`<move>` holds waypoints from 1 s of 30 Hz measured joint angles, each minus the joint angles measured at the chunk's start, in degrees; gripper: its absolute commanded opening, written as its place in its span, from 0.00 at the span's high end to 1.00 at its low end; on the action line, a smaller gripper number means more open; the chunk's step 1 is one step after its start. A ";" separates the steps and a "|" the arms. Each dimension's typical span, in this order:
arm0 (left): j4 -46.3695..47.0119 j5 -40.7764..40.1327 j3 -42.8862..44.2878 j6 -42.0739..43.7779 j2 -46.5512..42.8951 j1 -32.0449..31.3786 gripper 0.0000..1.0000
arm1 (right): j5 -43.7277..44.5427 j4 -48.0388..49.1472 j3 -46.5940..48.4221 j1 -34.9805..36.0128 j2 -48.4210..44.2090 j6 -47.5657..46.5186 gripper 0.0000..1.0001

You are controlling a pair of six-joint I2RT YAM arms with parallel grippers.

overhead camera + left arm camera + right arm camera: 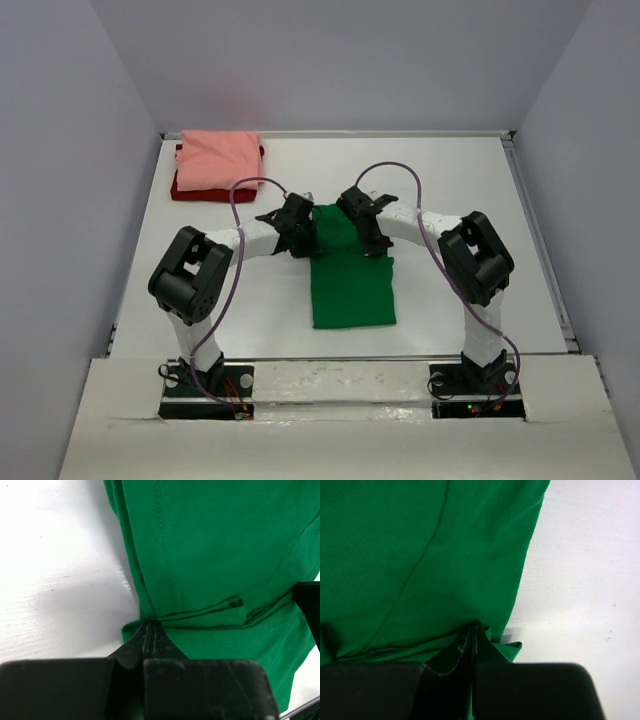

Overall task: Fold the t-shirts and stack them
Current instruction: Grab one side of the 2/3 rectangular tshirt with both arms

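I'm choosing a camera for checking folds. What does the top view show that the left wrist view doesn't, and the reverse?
Only the top view: the pink shirt stacked on the red shirt at the far left, plus the left arm and right arm whole. Only the left wrist view: close up, the left gripper shut on the green shirt at its folded edge, stitching plain. Both: the green shirt on the white table.

One t-shirt (351, 290) central on the table (470, 200); two-shirt stack (218, 160) behind, far left corner.
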 measured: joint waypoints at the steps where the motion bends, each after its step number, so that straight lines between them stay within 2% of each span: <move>1: 0.00 -0.07 0.00 0.02 -0.02 0.02 1.00 | 0.17 0.04 -0.07 0.00 -0.09 0.04 1.00; 2: -0.09 -0.39 0.00 0.02 -0.13 0.02 0.98 | 0.35 0.09 -0.15 0.02 -0.20 0.13 1.00; 3: -0.39 -0.96 0.00 0.04 -0.35 0.02 0.91 | 0.61 0.31 -0.37 0.02 -0.33 0.24 1.00; 5: -1.44 -2.58 0.00 0.17 -1.05 0.04 0.83 | 1.79 0.76 -0.92 0.02 -0.79 0.42 1.00; 6: -2.38 -3.74 -0.02 0.13 -1.68 0.15 0.75 | 2.54 1.05 -1.27 0.02 -1.11 0.46 0.96; 8: -3.82 -6.03 -0.02 0.26 -3.23 0.15 0.70 | 3.58 1.31 -1.70 0.02 -1.51 0.66 0.91; 11: -6.12 -9.94 0.11 0.22 -7.21 -0.09 0.61 | 5.86 0.85 -2.08 0.02 -2.27 0.61 0.77; 12: -7.23 -11.74 0.55 0.28 -9.16 -0.31 0.59 | 6.78 0.39 -2.05 0.00 -2.78 0.68 0.65; 13: -8.17 -13.18 1.11 0.33 -10.43 -0.61 0.52 | 8.28 -0.44 -2.03 0.00 -3.91 0.55 0.61; 15: -10.27 -15.87 3.13 0.57 -13.64 -1.68 0.47 | 9.86 -2.62 -1.53 0.02 -6.25 0.59 0.51; 16: -11.58 -17.64 4.74 0.87 -15.41 -2.54 0.41 | 10.80 -4.37 -0.68 0.02 -8.55 0.52 0.40; 17: -12.48 -18.71 6.03 1.14 -16.79 -3.28 0.38 | 11.54 -5.35 0.00 0.02 -10.34 0.37 0.34; 19: -13.90 -20.06 8.61 1.75 -19.89 -4.46 0.30 | 11.89 -6.56 0.72 0.02 -14.73 0.24 0.31; 20: -13.92 -19.98 8.90 1.86 -20.74 -4.72 0.29 | 11.52 -7.06 0.70 0.02 -17.90 0.11 0.31; 23: -13.38 -14.58 7.89 2.12 -25.20 -4.42 0.28 | 8.00 -7.32 -1.97 0.02 -27.17 0.48 0.30; 24: -10.43 -10.49 5.18 1.97 -26.75 -3.61 0.28 | 4.90 -5.25 -5.27 0.02 -31.47 0.68 0.29; 27: -3.89 1.66 -9.31 -0.31 -32.94 0.07 0.28 | -5.46 -1.40 -21.84 0.02 -47.87 3.26 0.26; 29: -1.09 6.91 -18.67 -2.40 -35.50 1.22 0.28 | -10.51 -1.55 -30.42 0.04 -56.26 5.62 0.27; 30: -0.35 10.40 -24.15 -3.93 -36.92 1.33 0.28 | -12.96 -1.95 -32.98 0.07 -58.55 6.95 0.31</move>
